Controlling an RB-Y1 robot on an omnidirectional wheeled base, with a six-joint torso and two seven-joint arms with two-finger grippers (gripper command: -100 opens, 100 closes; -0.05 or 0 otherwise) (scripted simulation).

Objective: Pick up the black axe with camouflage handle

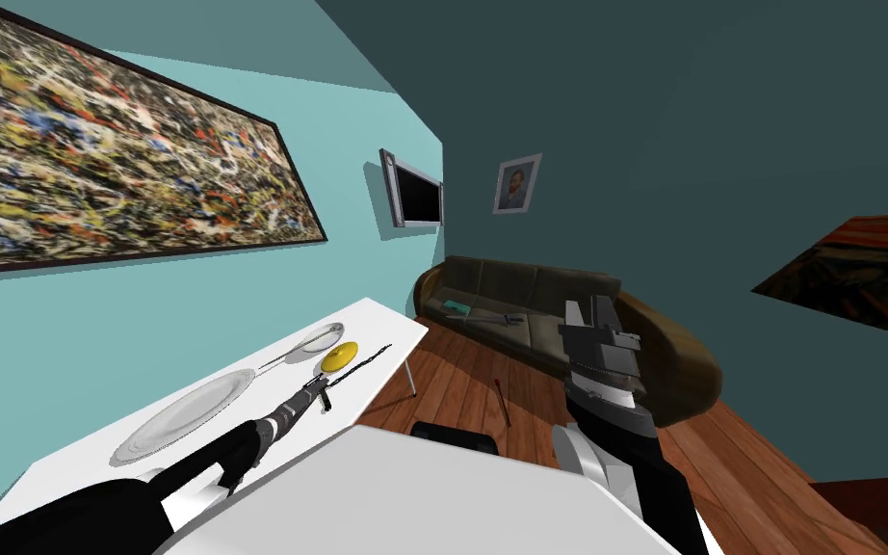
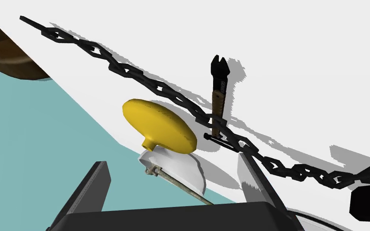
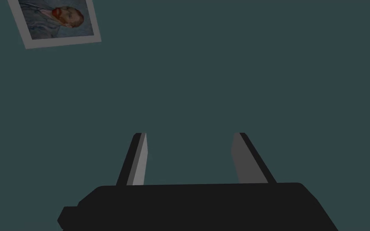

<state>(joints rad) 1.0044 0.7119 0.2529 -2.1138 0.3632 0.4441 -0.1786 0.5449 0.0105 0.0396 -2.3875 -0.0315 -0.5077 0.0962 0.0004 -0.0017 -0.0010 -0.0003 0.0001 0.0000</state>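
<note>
The robot's left arm reaches out over the white surface [image 1: 389, 326], and its pincer [image 2: 171, 158] hangs low above it. The two fingers [image 2: 96, 185] are spread wide with nothing between them.

The axe [image 2: 218, 100] lies flat on the surface just beyond the fingertips. It is a slim tool with a black notched head and a mottled brown handle. A black chain [image 2: 160, 90] runs in a long line across the surface and crosses the axe at the butt end of its handle. The head points away from the chain onto bare white. In the head view the axe appears as a small dark shape [image 1: 326, 397] right at the left pincer [image 1: 320, 387].

On the other side of the chain from the axe head sits a yellow disc [image 2: 160, 126] with a short stub. It touches or overlaps a white dish [image 2: 178, 170], with a thin rod across it that runs back under the pincer. A large plate [image 1: 182, 414] lies farther back along the surface, beside the left forearm.

The right arm is raised well apart from the surface, in front of the brown sofa [image 1: 519, 289]. Its pincer [image 3: 189, 134] is open and empty.
</note>
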